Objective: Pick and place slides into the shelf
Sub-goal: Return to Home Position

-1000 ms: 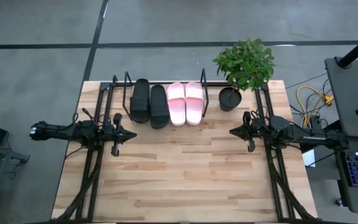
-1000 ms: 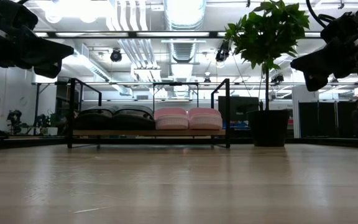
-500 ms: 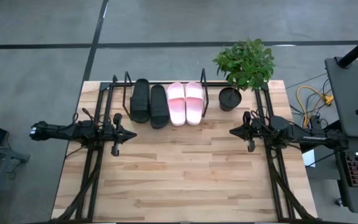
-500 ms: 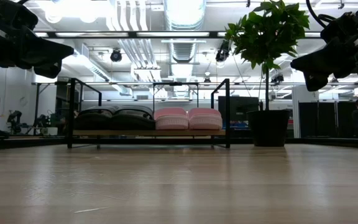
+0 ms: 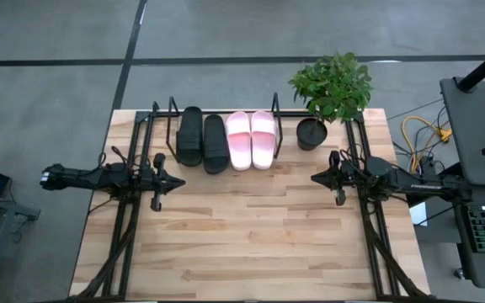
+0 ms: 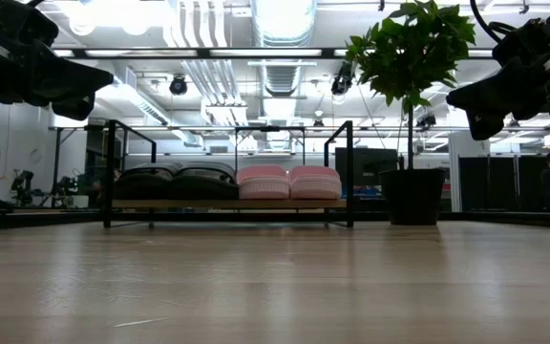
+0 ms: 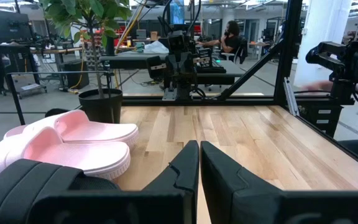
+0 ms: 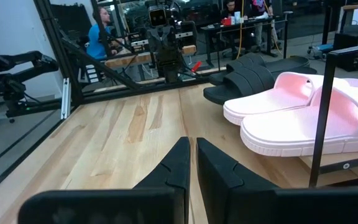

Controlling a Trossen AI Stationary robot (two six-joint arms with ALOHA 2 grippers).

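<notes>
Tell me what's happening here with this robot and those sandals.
Nothing is being handled right now. The black pair of slides and the pink pair sit side by side on the shelf at the far edge of the table, with a potted plant next to it. The left claw and the right claw are shut and empty, raised above the table's two sides, facing each other.

A light wooden table (image 5: 251,227) carried a low black-rod shelf (image 6: 208,204) at its far edge, with a potted plant (image 5: 311,133) standing on the tabletop just beside the shelf's right end. On the shelf's wooden board lay four sandals in a row, side by side: the black pair (image 5: 190,136) on the left and the pink pair (image 5: 241,141) on the right, the inner black and pink ones touching.
</notes>
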